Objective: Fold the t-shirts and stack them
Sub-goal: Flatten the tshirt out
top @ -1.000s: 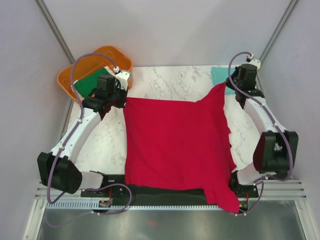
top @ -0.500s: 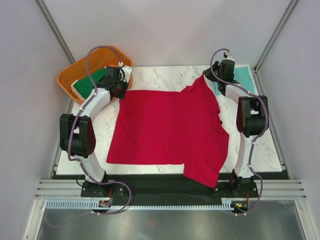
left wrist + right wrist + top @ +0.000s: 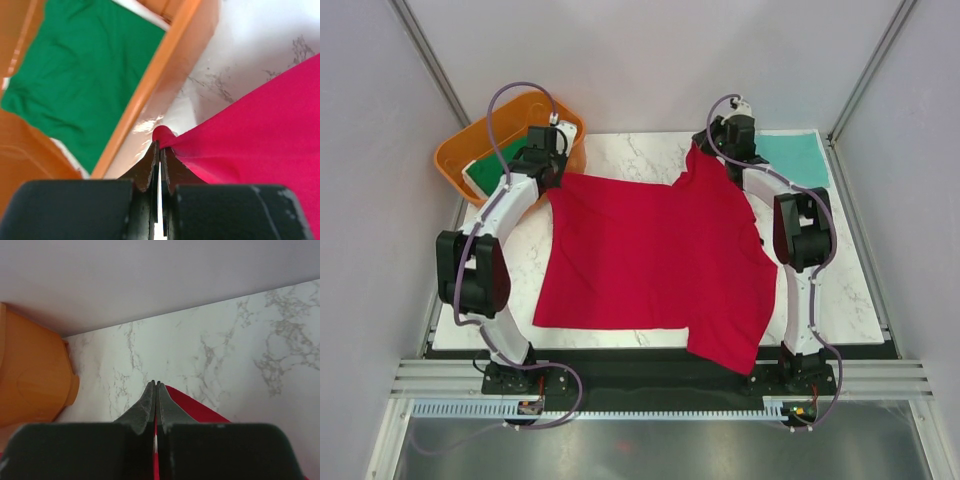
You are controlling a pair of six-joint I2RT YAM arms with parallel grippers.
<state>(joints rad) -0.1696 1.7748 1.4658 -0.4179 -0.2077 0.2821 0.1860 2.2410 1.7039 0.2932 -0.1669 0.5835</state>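
Left jaws and right jaws, we see, grip the red t-shirt corners at eleven and one o'clock.

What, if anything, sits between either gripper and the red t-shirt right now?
Nothing visible. The left gripper is shut on one far corner of the red t-shirt, the right gripper on the other. The orange tub and the teal t-shirt lie off to either side.

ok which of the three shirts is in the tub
The green t-shirt, lying in the orange tub. The red t-shirt is spread on the table; the teal t-shirt lies flat at its far right corner.
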